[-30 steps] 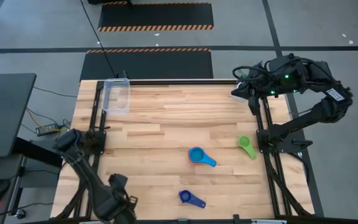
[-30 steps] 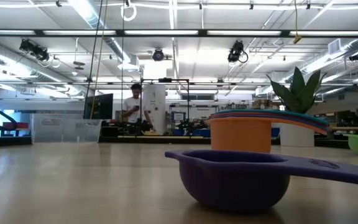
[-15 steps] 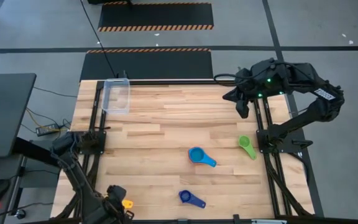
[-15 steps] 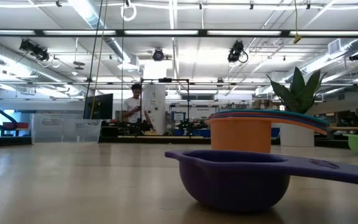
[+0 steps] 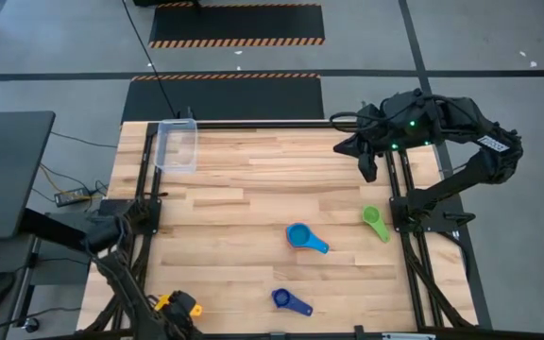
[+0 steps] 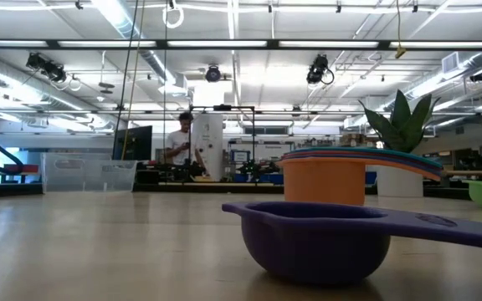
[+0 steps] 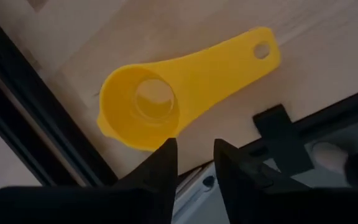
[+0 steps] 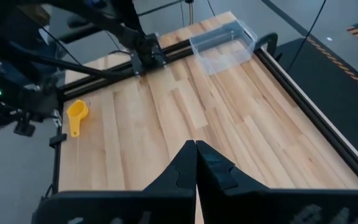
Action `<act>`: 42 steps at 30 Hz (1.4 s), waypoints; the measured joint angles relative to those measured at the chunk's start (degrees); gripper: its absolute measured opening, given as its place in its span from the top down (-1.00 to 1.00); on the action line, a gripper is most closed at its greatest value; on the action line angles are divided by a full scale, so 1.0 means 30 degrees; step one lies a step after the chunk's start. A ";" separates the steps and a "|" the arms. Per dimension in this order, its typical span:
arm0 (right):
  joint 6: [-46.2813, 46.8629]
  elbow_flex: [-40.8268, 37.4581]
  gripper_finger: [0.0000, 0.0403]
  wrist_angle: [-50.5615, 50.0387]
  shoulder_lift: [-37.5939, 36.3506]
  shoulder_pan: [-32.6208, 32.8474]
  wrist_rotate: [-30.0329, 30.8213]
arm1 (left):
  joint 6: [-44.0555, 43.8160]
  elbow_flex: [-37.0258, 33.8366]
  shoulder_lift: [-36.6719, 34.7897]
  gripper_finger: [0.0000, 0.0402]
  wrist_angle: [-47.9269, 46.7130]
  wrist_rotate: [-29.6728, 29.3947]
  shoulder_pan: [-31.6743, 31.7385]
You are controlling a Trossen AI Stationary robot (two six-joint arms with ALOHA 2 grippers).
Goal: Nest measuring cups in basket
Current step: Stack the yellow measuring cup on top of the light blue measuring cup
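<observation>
A yellow measuring cup [image 7: 160,99] stands on its bottom near the table's near left corner [image 5: 190,308], mouth up. My left gripper [image 7: 192,146] hangs over it, pointing down, open by a narrow gap just off the bowl's rim, holding nothing [image 5: 168,307]. A blue cup [image 5: 300,236], a green cup [image 5: 376,223] and a dark blue cup [image 5: 289,301] lie mouth up on the right half. The clear basket [image 5: 178,144] sits at the far left. My right gripper [image 8: 195,148] is shut and raised over the far right edge [image 5: 366,168].
Black rails [image 5: 144,217] run along the left and right sides of the table. In the low view the dark blue cup [image 6: 316,242] fills the foreground, with an orange-walled cup [image 6: 325,180] and a potted plant [image 6: 404,134] behind it. A person [image 6: 178,146] stands far off.
My left gripper has sunk and gone toward the table's near left corner. The yellow cup, hidden under it a second ago, now shows beside it. My right arm has shifted a little toward the table's left.
</observation>
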 joint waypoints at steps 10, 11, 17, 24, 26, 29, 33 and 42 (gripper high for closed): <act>0.0000 0.0000 0.98 0.0645 0.0000 -0.0007 0.0007 | 0.0544 0.0000 0.0870 0.44 0.0138 0.0724 0.0015; 0.0000 0.0000 0.98 0.0693 0.0000 -0.0007 0.0007 | 0.0593 0.0000 0.1000 0.44 0.0209 0.0870 -0.0003; -0.0029 0.0000 0.98 0.1231 0.0000 -0.0007 0.0012 | 0.1296 0.0007 0.1450 0.44 0.0072 0.1312 0.0000; -0.0146 0.0000 0.98 0.1601 0.0000 -0.0007 0.0015 | 0.2103 0.0000 0.2129 0.44 -0.0139 0.1255 0.0000; -0.0146 0.0000 0.98 0.1606 0.0000 -0.0007 0.0015 | 0.2593 0.0000 0.2322 0.44 -0.0237 0.1316 0.0000; -0.0146 0.0000 0.98 0.1613 0.0000 -0.0007 0.0015 | 0.3098 0.0000 0.2602 0.44 -0.0419 0.1353 0.0044; -0.0146 0.0000 0.98 0.1773 0.0000 -0.0007 0.0015 | 0.3608 0.0000 0.2638 0.44 -0.0797 0.1076 0.0073; -0.0146 0.0000 0.98 0.2742 0.0000 -0.0007 0.0007 | 0.3787 0.0000 0.2638 0.49 -0.0884 0.0642 0.0073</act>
